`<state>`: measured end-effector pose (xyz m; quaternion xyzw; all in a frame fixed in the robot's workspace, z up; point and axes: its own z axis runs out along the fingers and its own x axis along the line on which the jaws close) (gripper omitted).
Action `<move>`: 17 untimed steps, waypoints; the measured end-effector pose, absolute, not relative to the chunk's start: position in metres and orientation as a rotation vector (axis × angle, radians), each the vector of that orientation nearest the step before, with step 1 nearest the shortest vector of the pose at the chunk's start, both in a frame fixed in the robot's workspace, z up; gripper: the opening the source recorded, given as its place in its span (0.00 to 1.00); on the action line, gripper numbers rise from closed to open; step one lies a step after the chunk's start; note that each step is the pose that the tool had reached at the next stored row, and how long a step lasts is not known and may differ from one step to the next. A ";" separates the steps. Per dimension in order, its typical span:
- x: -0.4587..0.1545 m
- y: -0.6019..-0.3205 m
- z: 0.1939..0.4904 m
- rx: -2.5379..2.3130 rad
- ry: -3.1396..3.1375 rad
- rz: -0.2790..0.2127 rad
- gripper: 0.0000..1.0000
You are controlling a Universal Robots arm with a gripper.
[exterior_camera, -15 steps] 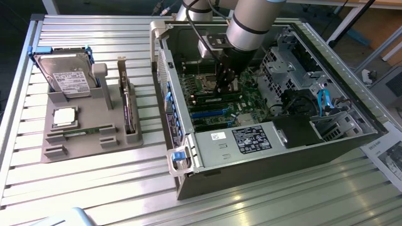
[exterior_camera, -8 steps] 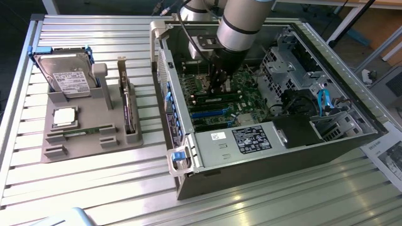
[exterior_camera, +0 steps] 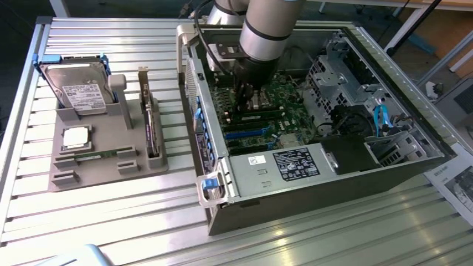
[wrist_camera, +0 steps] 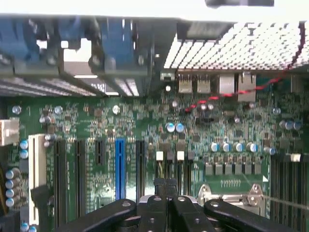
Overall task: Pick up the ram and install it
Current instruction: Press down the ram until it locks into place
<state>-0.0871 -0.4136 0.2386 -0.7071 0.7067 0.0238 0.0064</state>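
The ram (exterior_camera: 94, 156) is a thin green stick lying in a slot near the front of the grey holder (exterior_camera: 66, 180), on the exterior view's left, outside the computer. My gripper (exterior_camera: 244, 105) is far from it, reaching down into the open computer case (exterior_camera: 244, 174) just above the green motherboard (exterior_camera: 284, 124). In the wrist view the black fingers (wrist_camera: 153, 212) meet at the gripper (wrist_camera: 166, 183), shut, with nothing seen between them. They hover over the motherboard (wrist_camera: 145, 125), between the expansion slots and a metal socket bracket (wrist_camera: 231, 191). Dark memory slots (wrist_camera: 287, 183) lie off to one side.
The holder also carries a hard drive (exterior_camera: 81, 88), a square silver processor chip (exterior_camera: 76, 137) and an upright dark expansion card (exterior_camera: 152, 130). Inside the case are a blue slot (wrist_camera: 120, 166), a perforated metal cage (wrist_camera: 241, 46), drive bays (exterior_camera: 340, 77) and blue cables (exterior_camera: 380, 119).
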 end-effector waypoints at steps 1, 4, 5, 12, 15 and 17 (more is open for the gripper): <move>-0.088 -0.414 0.239 -2.212 2.211 0.074 0.10; -0.088 -0.414 0.239 -2.212 2.211 0.074 0.10; -0.088 -0.414 0.239 -2.212 2.211 0.074 0.10; -0.089 -0.415 0.238 -2.212 2.211 0.074 0.10; -0.092 -0.415 0.238 -2.212 2.210 0.073 0.10; -0.092 -0.415 0.238 -2.212 2.210 0.073 0.10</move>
